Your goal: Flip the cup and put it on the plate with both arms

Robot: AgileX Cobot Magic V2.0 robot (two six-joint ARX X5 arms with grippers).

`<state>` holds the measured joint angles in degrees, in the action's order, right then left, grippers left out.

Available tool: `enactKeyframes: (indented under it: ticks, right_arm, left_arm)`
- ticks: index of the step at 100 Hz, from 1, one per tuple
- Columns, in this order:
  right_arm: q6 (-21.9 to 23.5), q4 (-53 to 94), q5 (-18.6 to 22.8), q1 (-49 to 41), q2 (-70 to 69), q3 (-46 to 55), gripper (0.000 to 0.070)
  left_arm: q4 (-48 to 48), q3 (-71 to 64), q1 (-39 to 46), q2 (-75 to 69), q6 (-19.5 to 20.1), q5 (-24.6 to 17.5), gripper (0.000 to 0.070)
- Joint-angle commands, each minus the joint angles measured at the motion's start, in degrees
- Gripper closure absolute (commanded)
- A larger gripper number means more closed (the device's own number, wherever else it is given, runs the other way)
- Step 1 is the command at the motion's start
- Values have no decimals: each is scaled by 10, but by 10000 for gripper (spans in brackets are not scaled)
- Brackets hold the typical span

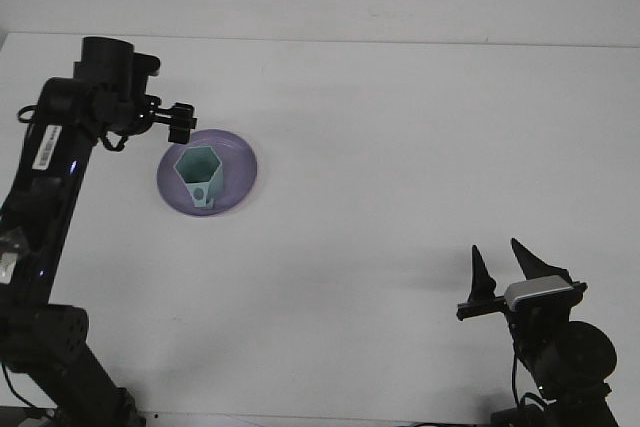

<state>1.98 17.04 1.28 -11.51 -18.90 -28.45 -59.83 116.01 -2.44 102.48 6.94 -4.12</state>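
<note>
The cup (200, 176) stood upright, mouth up, on the plate (240, 159), just below the left hand (179, 123). That hand held nothing; its opening I could not tell. The right hand (500, 269) waited open, well apart. Placing seemed done; next, retreat.

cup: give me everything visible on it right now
The cup is pale teal and looks like plastic, with a hexagonal rim and a small handle low on its near side. It stands upright, mouth open to the camera, nothing visible inside. It sits on the purple plate, left of centre. Nothing grips it: the left gripper is apart, up and to its left.
</note>
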Motion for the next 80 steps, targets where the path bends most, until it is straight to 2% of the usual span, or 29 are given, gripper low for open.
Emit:
enactKeyframes:
  ticks: [1,11,21,35,47,59,80]
  right_arm:
    - [8,-3,-3,0,-3,1,288]
    - [8,-3,-3,0,-3,1,288]
    - [8,-3,-4,0,-3,1,288]
    - [8,-3,-15,0,-3,1,288]
    - [7,-3,-18,0,-3,1,288]
    - [6,-3,-27,0,-3,1,288]
    - [-1,-5,-46,0,-3,1,288]
  left_arm:
    - [-13,16,8,-22,-8,3,243]
    - [-26,16,24,-72,-16,-4,481]
    - [-31,13,39,-126,-16,-29,700]
    - [-27,-37,50,-215,-11,-48,688]
    - [22,-159,55,-314,-3,-48,688]
    - [127,-334,55,-431,-7,-48,688]
    - [349,-658,53,-645,-49,-54,688]
